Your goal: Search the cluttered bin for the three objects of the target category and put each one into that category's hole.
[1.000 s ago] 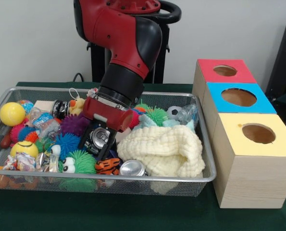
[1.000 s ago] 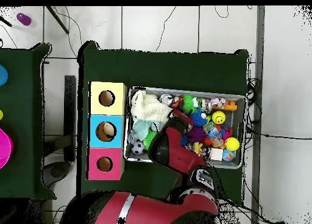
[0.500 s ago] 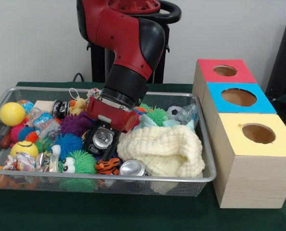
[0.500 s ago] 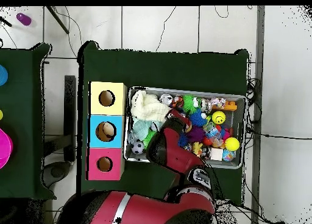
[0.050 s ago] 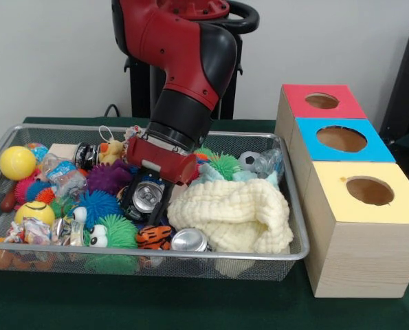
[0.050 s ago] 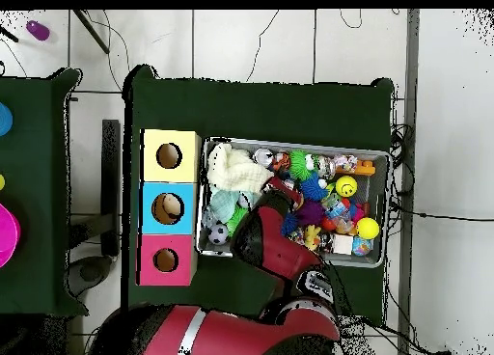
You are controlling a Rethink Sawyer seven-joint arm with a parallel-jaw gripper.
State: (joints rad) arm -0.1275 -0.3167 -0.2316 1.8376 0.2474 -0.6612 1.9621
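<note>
The gripper (image 5: 146, 197) is low, open around a can (image 5: 147, 196) still in the bin (image 5: 286, 206); one target is not yet secured; carrying to a hole comes later.

**Gripper around a can in the bin**

You see the gripper (image 5: 146, 197) open around a silver can (image 5: 146, 196), just left of the cream cloth (image 5: 231, 216) in the wire bin (image 5: 297, 234). A second can (image 5: 189, 240) lies at the front rim. Three boxes (image 5: 359, 206) stand at right.
</note>
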